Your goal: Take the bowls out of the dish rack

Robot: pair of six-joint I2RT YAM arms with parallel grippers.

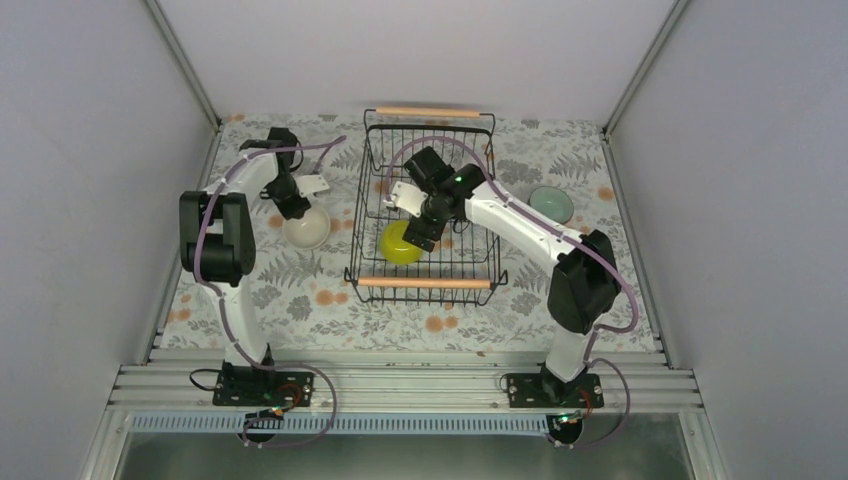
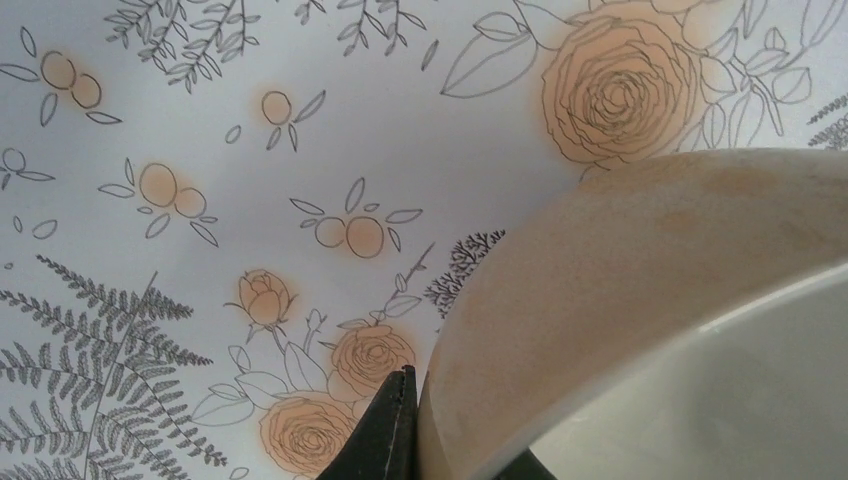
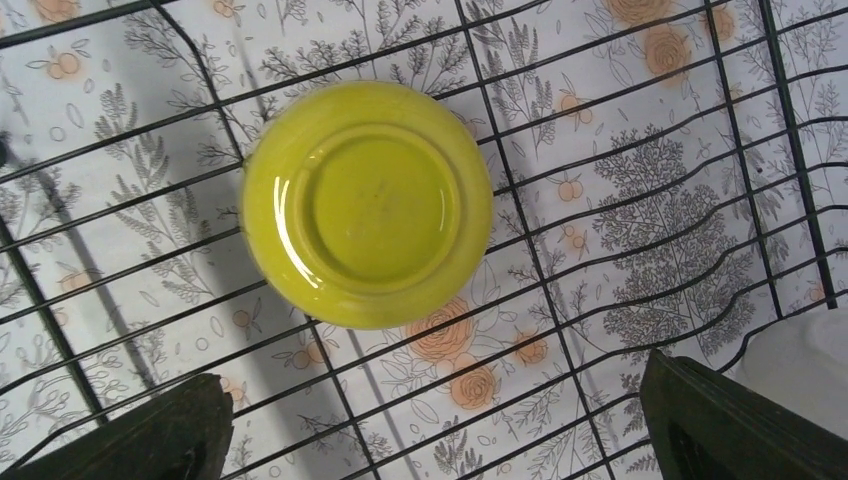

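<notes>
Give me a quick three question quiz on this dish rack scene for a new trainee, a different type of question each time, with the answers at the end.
1. True or false: the yellow bowl lies inside the dish rack.
2. Multiple choice: the left claw is A) open above the rack, B) shut on the rim of the cream bowl, which is out on the table, C) shut on the yellow bowl.
3. Fill in the blank: the right claw, above the yellow bowl, is ____.

Key: 1 true; 2 B; 3 open.
</notes>
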